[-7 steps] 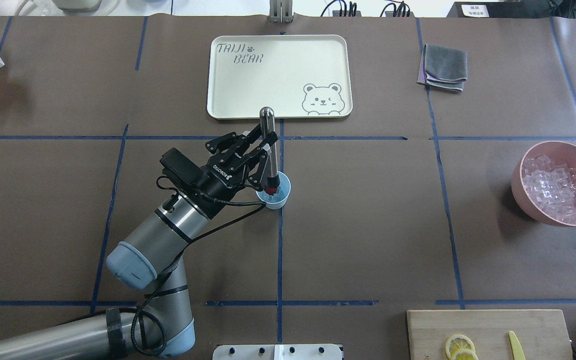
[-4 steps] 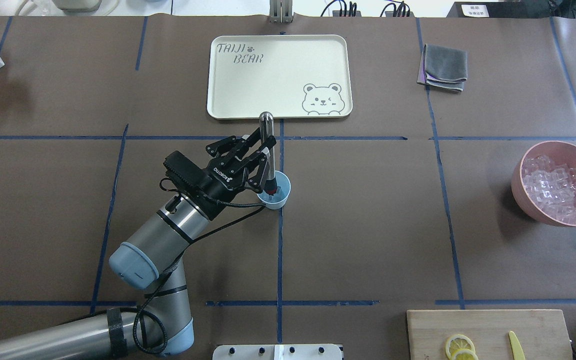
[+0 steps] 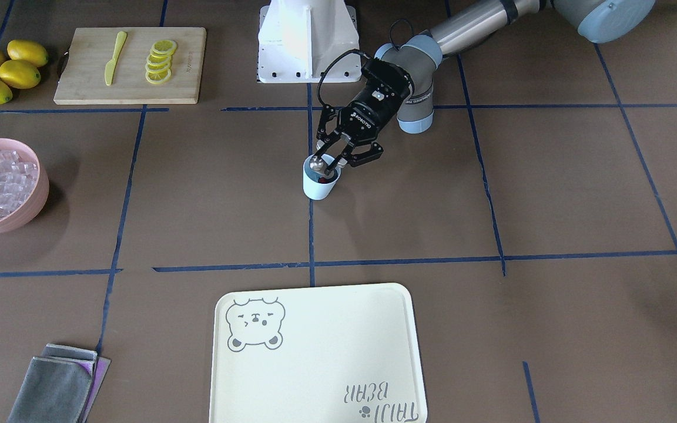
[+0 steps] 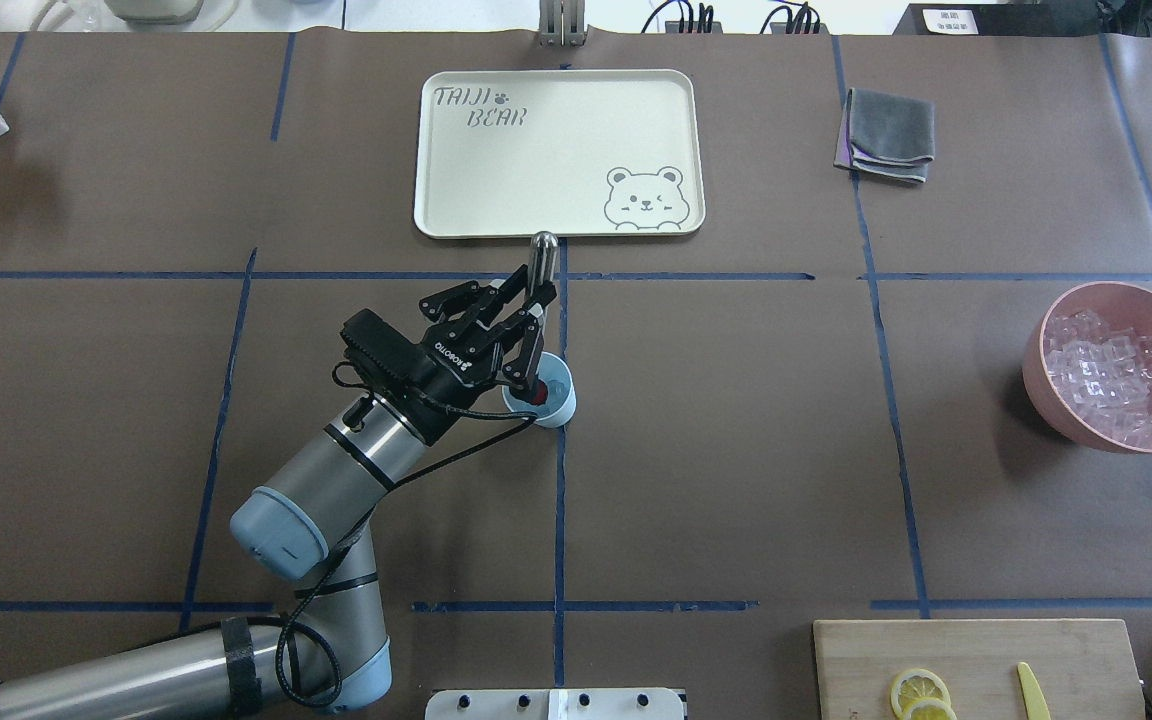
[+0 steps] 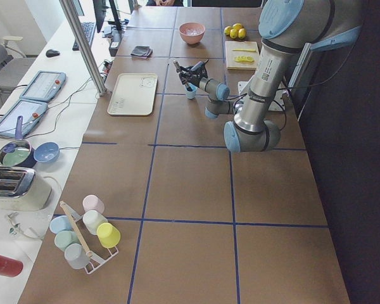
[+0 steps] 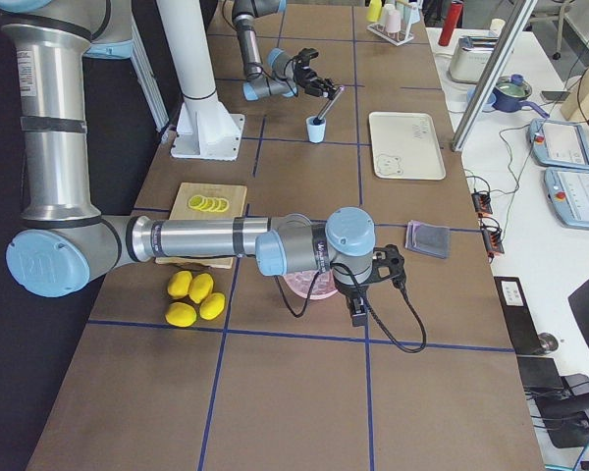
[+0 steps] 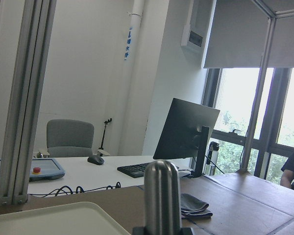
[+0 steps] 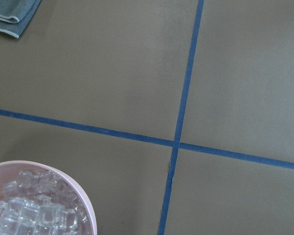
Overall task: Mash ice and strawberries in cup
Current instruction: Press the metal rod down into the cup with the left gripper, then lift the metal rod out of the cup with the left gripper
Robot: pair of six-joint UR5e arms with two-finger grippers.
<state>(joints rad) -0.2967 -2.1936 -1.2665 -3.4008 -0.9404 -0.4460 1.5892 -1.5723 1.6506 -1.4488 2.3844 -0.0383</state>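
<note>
Mashing was under way. The left claw (image 4: 534, 318) was seen shut on the shaft of a steel masher (image 4: 542, 255), whose foot was sunk in the cup (image 4: 558, 402). Against the view of a second before, the masher's rounded top had been brought off the near edge of the tray (image 4: 556, 150) and lower. The claw had been carried a little toward the cup, and the cup itself had been nudged slightly toward the robot and looked tipped. That was judged a fresh downward press, with the cup unheld and liable to slide or topple. A red smear at the masher's foot was probably the strawberry (image 4: 540, 394), though it was too small to be sure. No ice could be made out in the cup. The ice (image 4: 1116, 375) was heaped in the pink bowl (image 4: 1034, 385), well apart. The right claw (image 6: 357, 312) hung over that bowl; it was open.
</note>
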